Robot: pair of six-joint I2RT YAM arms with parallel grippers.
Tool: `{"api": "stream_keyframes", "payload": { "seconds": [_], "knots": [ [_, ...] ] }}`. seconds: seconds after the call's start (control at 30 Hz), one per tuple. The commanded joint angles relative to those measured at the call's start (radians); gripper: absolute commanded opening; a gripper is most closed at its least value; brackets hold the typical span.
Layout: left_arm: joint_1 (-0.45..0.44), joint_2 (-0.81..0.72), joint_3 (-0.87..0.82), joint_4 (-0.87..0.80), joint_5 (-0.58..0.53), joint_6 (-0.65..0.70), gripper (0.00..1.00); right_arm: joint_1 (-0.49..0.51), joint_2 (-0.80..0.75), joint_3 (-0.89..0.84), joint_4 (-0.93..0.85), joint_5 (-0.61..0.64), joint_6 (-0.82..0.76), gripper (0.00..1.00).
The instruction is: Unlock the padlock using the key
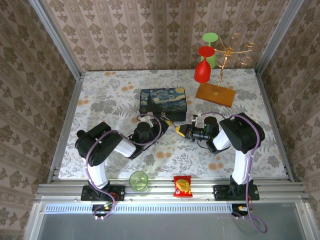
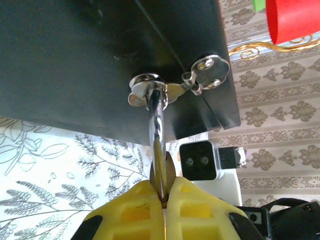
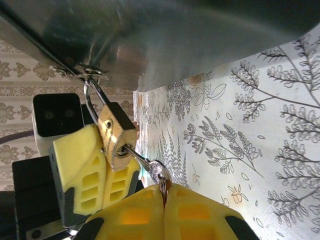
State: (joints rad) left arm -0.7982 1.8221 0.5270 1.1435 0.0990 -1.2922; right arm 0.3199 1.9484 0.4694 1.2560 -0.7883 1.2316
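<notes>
The padlock (image 3: 116, 131) hangs by its shackle (image 3: 89, 97) from the hasp (image 3: 80, 71) on the front of the painted box (image 1: 162, 100). The left gripper (image 2: 163, 194) is clamped on its brass body, apparently to keep it from swinging. The right gripper (image 3: 164, 196) pinches the key (image 3: 157, 170), whose blade sits in the keyhole, seemingly ready to turn.

Both arms rise from their bases at the near edge and bend inward, so that the forearms lie low and face each other. The left arm (image 1: 107, 145) reaches to the right and the right arm (image 1: 241, 134) to the left. The left gripper (image 2: 162, 194) has its yellow fingers (image 2: 132, 212) pressed on the padlock (image 3: 116, 132). The right gripper (image 3: 164, 194) is closed on the key (image 3: 157, 171), very near the left one.
</notes>
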Motion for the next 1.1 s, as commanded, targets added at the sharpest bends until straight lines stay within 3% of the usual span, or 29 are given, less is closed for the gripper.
{"api": "stream_keyframes", "payload": {
  "seconds": [0.0,0.23,0.67,1.07],
  "knots": [
    [-0.012,-0.024,0.016,0.0,0.041,0.054,0.0,-0.013,0.0,0.0,0.036,-0.039,0.023,0.0],
    [-0.012,0.074,0.017,0.144,0.054,-0.019,0.0,-0.021,0.014,0.029,0.039,-0.064,0.059,0.0],
    [-0.033,0.038,0.019,0.147,0.038,-0.031,0.0,-0.034,0.081,0.058,0.05,-0.06,0.075,0.0],
    [-0.045,0.039,0.025,0.149,0.033,-0.051,0.0,-0.008,0.046,0.058,0.047,-0.019,0.044,0.0]
  ]
}}
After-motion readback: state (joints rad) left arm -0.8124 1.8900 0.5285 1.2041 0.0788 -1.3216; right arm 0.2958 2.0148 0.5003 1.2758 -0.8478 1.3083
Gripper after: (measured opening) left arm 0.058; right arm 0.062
